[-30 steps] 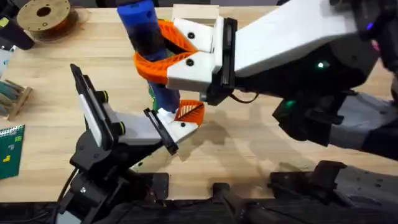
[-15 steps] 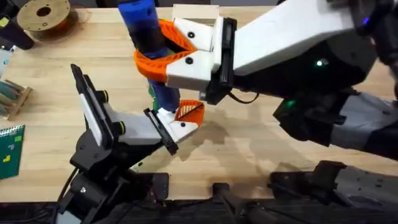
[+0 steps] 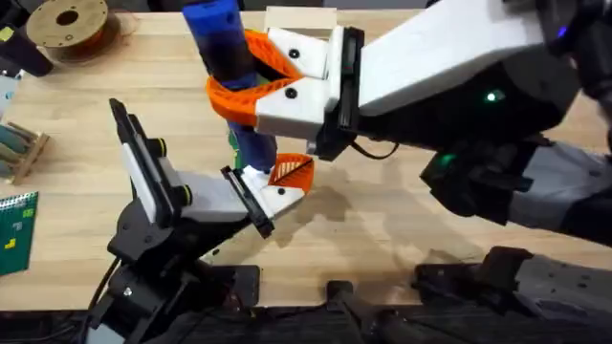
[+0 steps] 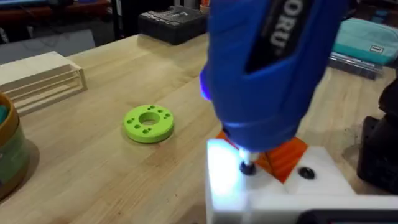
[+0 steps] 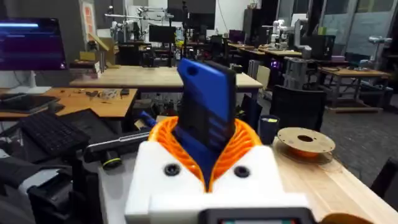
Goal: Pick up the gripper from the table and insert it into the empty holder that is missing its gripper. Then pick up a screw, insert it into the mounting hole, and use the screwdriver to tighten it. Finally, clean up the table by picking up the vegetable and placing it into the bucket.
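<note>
The right arm is reaching from two o'clock toward nine, its right gripper [image 3: 251,76] clamping its orange pads [image 5: 239,144] tight. The left gripper [image 3: 277,182] is pointing toward two o'clock.

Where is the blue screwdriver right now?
Overhead, the screwdriver stands upright left of centre, clamped in the right gripper, its bit down on the holder.

1. On the blue screwdriver [image 4: 267,68] that I hold upright, white capital letters run along the body; I can read only "ORU", the rest cut off.
2. The green card [image 3: 16,229] at the worktop's left edge carries yellow marks too small to read.
</note>
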Controlling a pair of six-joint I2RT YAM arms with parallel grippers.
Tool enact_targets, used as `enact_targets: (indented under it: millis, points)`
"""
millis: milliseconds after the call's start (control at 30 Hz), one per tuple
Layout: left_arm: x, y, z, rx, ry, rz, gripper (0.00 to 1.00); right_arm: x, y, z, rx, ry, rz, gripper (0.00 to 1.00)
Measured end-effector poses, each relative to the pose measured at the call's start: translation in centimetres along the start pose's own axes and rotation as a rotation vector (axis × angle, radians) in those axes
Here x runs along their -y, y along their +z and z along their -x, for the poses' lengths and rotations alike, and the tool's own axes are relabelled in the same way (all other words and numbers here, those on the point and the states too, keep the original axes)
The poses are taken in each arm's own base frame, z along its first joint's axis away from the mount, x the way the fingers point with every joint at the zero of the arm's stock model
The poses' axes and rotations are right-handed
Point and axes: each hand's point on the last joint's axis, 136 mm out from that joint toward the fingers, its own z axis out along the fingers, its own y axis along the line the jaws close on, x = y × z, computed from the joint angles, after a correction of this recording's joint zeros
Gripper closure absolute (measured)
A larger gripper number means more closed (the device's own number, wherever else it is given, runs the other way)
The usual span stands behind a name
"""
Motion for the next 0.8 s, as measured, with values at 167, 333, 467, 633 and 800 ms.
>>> enact_targets:
  millis: [167,333,467,633,800]
  points:
    - [0.00,0.00,0.00,0.000,0.000,0.000,0.990,0.04,-0.02,0.07,0.002,-0.002,-0.001,0.972]
    - [0.00,0.00,0.02,0.001,0.001,0.000,0.990,0.49,-0.45,0.30,-0.002,-0.006,-0.008,0.972]
    - [0.05,0.00,0.02,0.001,0.002,-0.003,0.990,-0.02,-0.74,0.56,-0.003,-0.013,0.030,0.972]
    - [0.14,0.01,0.02,0.001,0.006,-0.007,0.990,-0.30,-0.81,0.48,-0.007,-0.016,0.051,0.972]
    - [0.14,0.01,0.02,0.001,0.006,-0.007,0.990,-0.40,-0.85,0.50,-0.007,-0.019,0.059,0.972]
